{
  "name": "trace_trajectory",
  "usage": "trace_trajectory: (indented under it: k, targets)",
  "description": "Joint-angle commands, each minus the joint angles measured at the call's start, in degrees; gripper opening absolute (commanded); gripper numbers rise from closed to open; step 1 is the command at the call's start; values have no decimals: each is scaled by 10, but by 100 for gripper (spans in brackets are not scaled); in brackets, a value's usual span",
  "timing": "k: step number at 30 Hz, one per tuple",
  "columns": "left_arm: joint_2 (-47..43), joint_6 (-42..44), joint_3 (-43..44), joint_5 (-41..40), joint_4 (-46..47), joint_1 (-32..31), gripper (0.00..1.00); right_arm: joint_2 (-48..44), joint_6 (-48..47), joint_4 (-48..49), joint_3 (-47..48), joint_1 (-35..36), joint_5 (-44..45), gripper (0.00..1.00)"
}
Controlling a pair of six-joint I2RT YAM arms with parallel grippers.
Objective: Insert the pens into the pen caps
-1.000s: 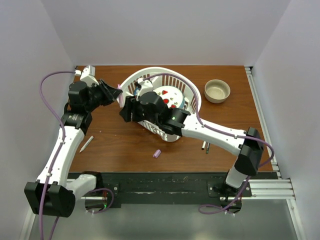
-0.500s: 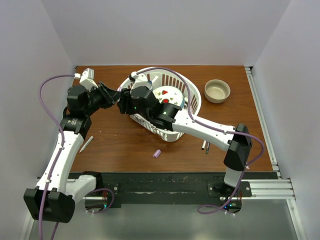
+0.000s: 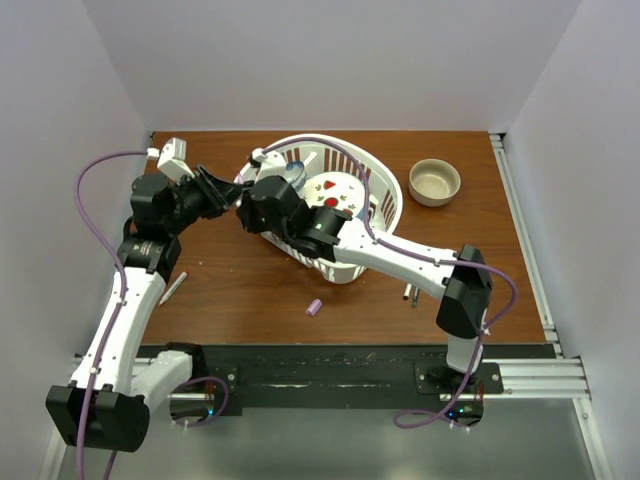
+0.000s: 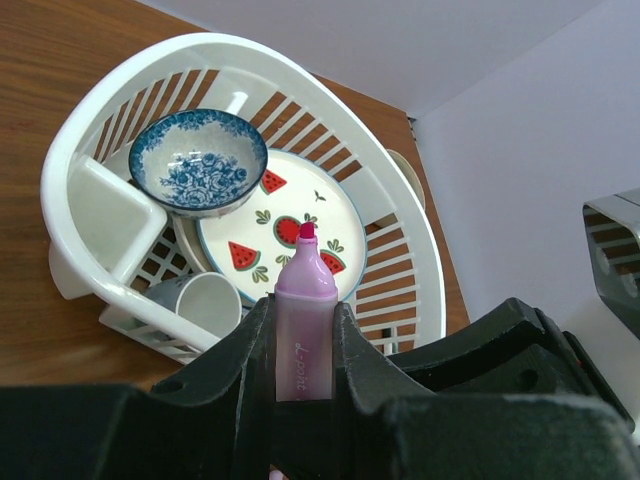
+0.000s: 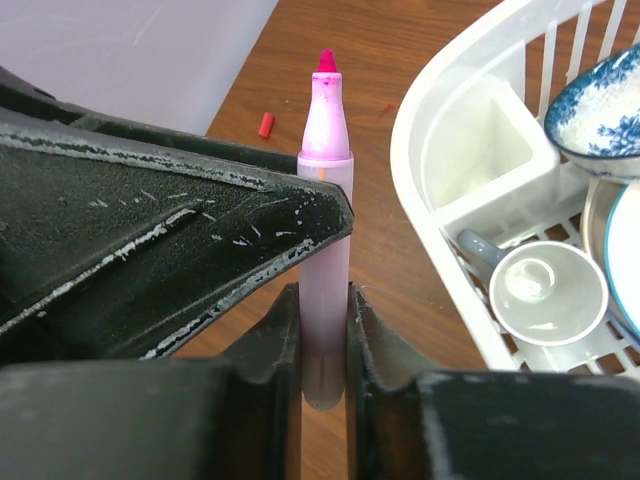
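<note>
Right wrist view gives us the plainest reading: the lilac-pink pen [image 5: 326, 130] passes crosswise between the fingers of the right gripper [image 5: 322, 300]. They are pinched narrow on the lower barrel, with the rounded tail just showing past them. A black finger of the other arm crosses the barrel under its shoulder. In the left wrist view the left gripper [image 4: 303, 325] is closed on the same pen, jaws snug on both sides. So both arms hold one pen, in the air beside the white basket [image 4: 62, 160], at the back left of the table [image 3: 230, 290]. We judge its long axis to stand roughly upright, the bare magenta tip uppermost and clear of both grips. The coming move turns on the matching lilac cap [image 3: 313, 307]. It lies on the wood toward the near edge, well apart from both grippers and below the tip, not in line with it. The right gripper is slightly nearer, so either hand could let go and fetch it. A red cap [image 5: 265, 124] lies on the wood behind the pen.
</note>
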Motion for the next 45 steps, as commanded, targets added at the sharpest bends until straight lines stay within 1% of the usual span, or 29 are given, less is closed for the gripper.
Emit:
trace_trajectory:
  k: [1, 4, 5, 7, 8, 10, 12, 14, 16, 17, 20, 21, 23, 24, 26, 27, 29, 30, 32, 33, 36, 38, 41, 45]
  targets:
    - [-18, 4, -9, 27, 7, -1, 0, -31, -16, 54, -16, -3, 13, 1]
    - [-25, 32, -10, 39, 4, -1, 29, -59, -21, 68, -42, -3, 17, 0]
    - [-28, 42, -10, 42, -6, -1, 45, -67, -22, 68, -50, -3, 18, 0]
    - [-32, 82, -1, 51, -19, -1, 54, -95, -32, 72, -76, -4, 29, 0]
    - [-33, 96, 5, 46, -50, -1, 59, -106, -35, 71, -83, -8, 30, 0]
    - [-33, 143, 23, 48, -80, -1, 61, -135, -37, 61, -106, -16, 29, 0]
    - [-36, 183, 28, 51, -122, -1, 59, -160, -36, 56, -129, -31, 26, 0]
    - [-40, 202, 26, 58, -162, -3, 55, -207, -39, 56, -173, -47, 30, 0]
    - [-50, 223, 13, 58, -179, -16, 54, -246, -36, 56, -221, -61, 28, 0]
    - [-54, 226, 8, 55, -195, -24, 53, -286, -36, 57, -237, -78, 25, 0]
    - [-63, 237, -3, 23, -223, -80, 52, -344, -50, 57, -290, -93, 21, 0]
    - [-63, 236, -5, 12, -228, -120, 52, -376, -57, 53, -301, -93, 22, 0]
    - [-58, 218, -15, -5, -232, -160, 52, -410, -75, 45, -326, -94, 17, 0]
    - [-55, 210, -27, -10, -226, -203, 51, -440, -76, 35, -342, -94, 13, 0]
    - [-49, 182, -40, -46, -213, -251, 51, -470, -75, 28, -359, -94, 3, 0]
    - [-44, 174, -54, -77, -209, -296, 51, -502, -72, 20, -373, -94, 3, 0]
    - [-34, 150, -69, -100, -186, -336, 52, -531, -67, 11, -386, -93, 3, 0]
    - [-22, 143, -82, -120, -178, -372, 52, -544, -66, 2, -397, -94, 7, 0]
    - [-8, 126, -92, -144, -150, -406, 54, -578, -64, -12, -402, -94, 14, 0]
    - [5, 124, -102, -159, -138, -434, 54, -588, -64, -15, -406, -94, 15, 0]
    - [28, 124, -128, -185, -88, -472, 58, -619, -63, -32, -411, -94, 17, 0]
    - [45, 130, -143, -194, -58, -487, 60, -635, -63, -46, -410, -94, 28, 0]
    - [76, 130, -173, -201, -17, -494, 60, -655, -66, -59, -412, -94, 41, 0]
    - [73, 128, -208, -236, 22, -495, 61, -672, -70, -67, -412, -94, 47, 0]
